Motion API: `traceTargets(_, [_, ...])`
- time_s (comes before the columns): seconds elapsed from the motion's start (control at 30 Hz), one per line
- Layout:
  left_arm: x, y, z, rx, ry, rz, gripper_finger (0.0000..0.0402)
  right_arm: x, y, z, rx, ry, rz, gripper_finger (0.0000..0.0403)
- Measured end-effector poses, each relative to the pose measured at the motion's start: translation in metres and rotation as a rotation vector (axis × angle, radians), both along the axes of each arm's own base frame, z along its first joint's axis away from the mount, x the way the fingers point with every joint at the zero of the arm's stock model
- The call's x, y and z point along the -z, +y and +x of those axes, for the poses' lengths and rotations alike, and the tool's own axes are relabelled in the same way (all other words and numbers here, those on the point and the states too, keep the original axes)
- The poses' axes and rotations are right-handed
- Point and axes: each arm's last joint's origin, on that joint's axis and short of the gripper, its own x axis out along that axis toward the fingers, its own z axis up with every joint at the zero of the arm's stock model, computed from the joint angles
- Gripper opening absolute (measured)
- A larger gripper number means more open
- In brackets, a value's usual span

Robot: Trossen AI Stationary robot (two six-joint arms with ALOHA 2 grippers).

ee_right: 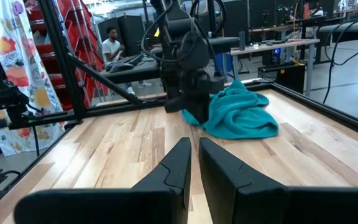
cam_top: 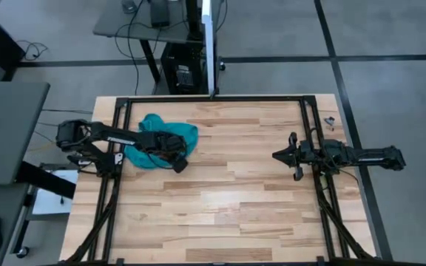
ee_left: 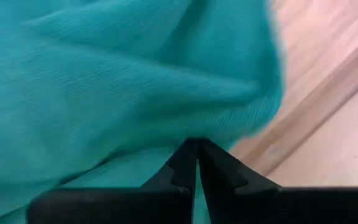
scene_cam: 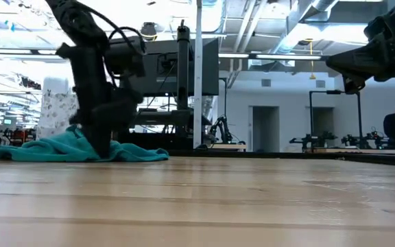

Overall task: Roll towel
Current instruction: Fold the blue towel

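Note:
The teal towel [cam_top: 161, 140] lies crumpled on the table's far left part; it also shows in the low view [scene_cam: 53, 147] and the right wrist view [ee_right: 238, 112]. My left gripper [cam_top: 177, 164] reaches over it from the left, points down at its near right side and is shut on it [ee_left: 196, 146]. My right gripper [cam_top: 279, 155] hangs shut and empty above the table's right part [ee_right: 194, 144], far from the towel. My left gripper pinches the towel's cloth [ee_left: 194, 134] between its two shut fingertips, at the crumpled heap's near right side. The fingers come from above, pointing down. One layer or several, I cannot tell. The rest of the towel lies bunched on the table.
A black frame [cam_top: 213, 98] runs along the table's far, left and right sides. A post [cam_top: 211, 44] stands behind the far edge. Bare wood [cam_top: 228, 199] spreads across the middle and near part. People show in the room beyond [ee_right: 110, 46].

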Motion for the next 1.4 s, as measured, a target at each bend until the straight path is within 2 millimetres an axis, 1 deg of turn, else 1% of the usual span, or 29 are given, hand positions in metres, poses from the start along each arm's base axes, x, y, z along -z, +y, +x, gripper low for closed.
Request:
traceTargets(0.13, [0.006, -0.013, 0.024, -0.011, -0.182, -0.062, 0.0002, 0.0, 0.0, 0.0, 0.0, 0.0, 0.0, 0.0027])
traceTargets(0.23, [0.021, -0.028, 0.043, -0.034, -0.261, -0.114, 0.0001, 0.0, 0.0, 0.0, 0.0, 0.0, 0.0, 0.0027])
traceTargets(0.33, [0.032, -0.047, 0.063, -0.016, -0.303, -0.206, 0.0001, 0.0, 0.0, 0.0, 0.0, 0.0, 0.0, 0.0027])
traceTargets(0.4, [0.032, -0.063, 0.079, 0.033, -0.351, -0.237, 0.0001, 0.0, 0.0, 0.0, 0.0, 0.0, 0.0, 0.0027])
traceTargets(0.53, [0.023, -0.092, 0.118, 0.172, -0.48, -0.239, 0.0001, 0.0, 0.0, 0.0, 0.0, 0.0, 0.0, 0.0027])
traceTargets(0.6, [0.008, -0.104, 0.14, 0.299, -0.529, -0.245, 0.0001, 0.0, 0.0, 0.0, 0.0, 0.0, 0.0, 0.0027])
traceTargets(0.67, [-0.011, -0.109, 0.152, 0.402, -0.494, -0.259, 0.0001, 0.0, 0.0, 0.0, 0.0, 0.0, 0.0, 0.0027])
traceTargets(0.73, [-0.029, -0.111, 0.158, 0.434, -0.393, -0.252, 0.0001, 0.0, 0.0, 0.0, 0.0, 0.0, 0.0, 0.0027])
traceTargets(0.8, [-0.051, -0.11, 0.157, 0.459, -0.261, -0.216, 0.0001, 0.0, 0.0, 0.0, 0.0, 0.0, 0.0, 0.0027])
traceTargets(0.87, [-0.079, -0.108, 0.156, 0.473, -0.184, -0.14, 0.0001, 0.0, 0.0, 0.0, 0.0, 0.0, 0.0, 0.0027])
traceTargets(0.93, [-0.106, -0.108, 0.146, 0.457, -0.094, -0.023, 0.0001, 0.0, 0.0, 0.0, 0.0, 0.0, 0.0, 0.0027])
traceTargets(0.97, [-0.117, -0.106, 0.141, 0.437, -0.061, 0.031, 0.0001, 0.0, 0.0, 0.0, 0.0, 0.0, 0.0, 0.0027])
traceTargets(1.03, [-0.13, -0.103, 0.132, 0.404, -0.009, 0.117, 0.0001, 0.0, 0.0, 0.0, 0.0, 0.0, 0.0, 0.0027])
traceTargets(1.17, [-0.141, -0.095, 0.11, 0.37, 0.059, 0.136, 0.0001, 0.0, 0.0, 0.0, 0.001, 0.001, -0.014, 0.0027])
traceTargets(1.23, [-0.142, -0.09, 0.096, 0.352, 0.097, 0.127, 0.0001, 0.0, 0.0, 0.0, 0.004, 0.002, -0.09, 0.0027])
traceTargets(1.27, [-0.139, -0.088, 0.089, 0.346, 0.112, 0.115, 0.0001, -0.001, 0.0, 0.0, 0.006, -0.004, -0.091, 0.0027])
traceTargets(1.33, [-0.132, -0.082, 0.078, 0.334, 0.117, 0.073, 0.0001, -0.003, 0.0, 0.0, 0.001, -0.036, 0.011, 0.0027])
traceTargets(1.4, [-0.125, -0.075, 0.064, 0.311, 0.094, 0.026, 0.0001, -0.008, 0.0, 0.0, -0.012, -0.094, 0.172, 0.0027])
